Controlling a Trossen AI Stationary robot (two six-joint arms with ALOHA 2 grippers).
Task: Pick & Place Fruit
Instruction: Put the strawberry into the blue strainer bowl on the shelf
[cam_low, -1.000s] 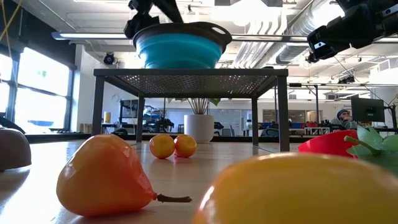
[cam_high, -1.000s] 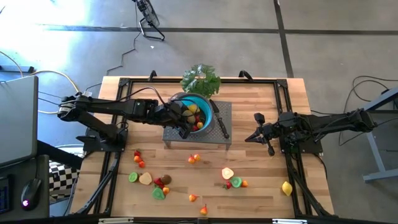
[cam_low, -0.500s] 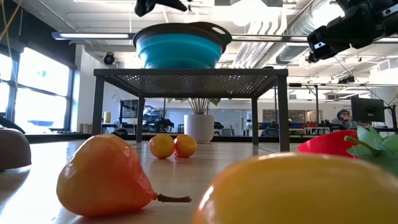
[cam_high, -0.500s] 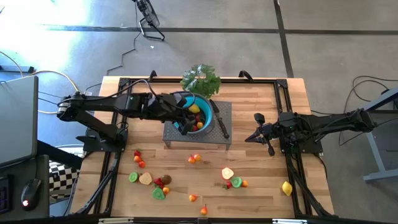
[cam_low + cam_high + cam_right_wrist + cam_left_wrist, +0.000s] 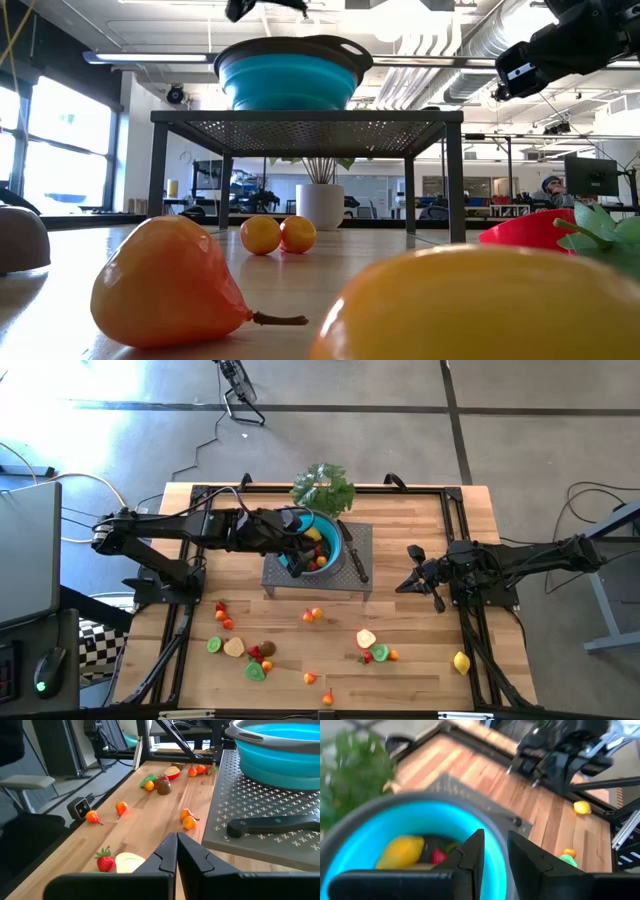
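Left arm reaches from its base at the table's left edge across toward the middle rear, forearm roughly level. Left gripper [image 5: 296, 563] hangs raised above the table; in the left wrist view its two dark fingers [image 5: 470, 852] stand a narrow gap apart, nothing between them.

Right arm extends in from the right side, low and nearly straight. Right gripper [image 5: 412, 573] points toward the table's centre, fingers [image 5: 167, 854] pressed together, empty.
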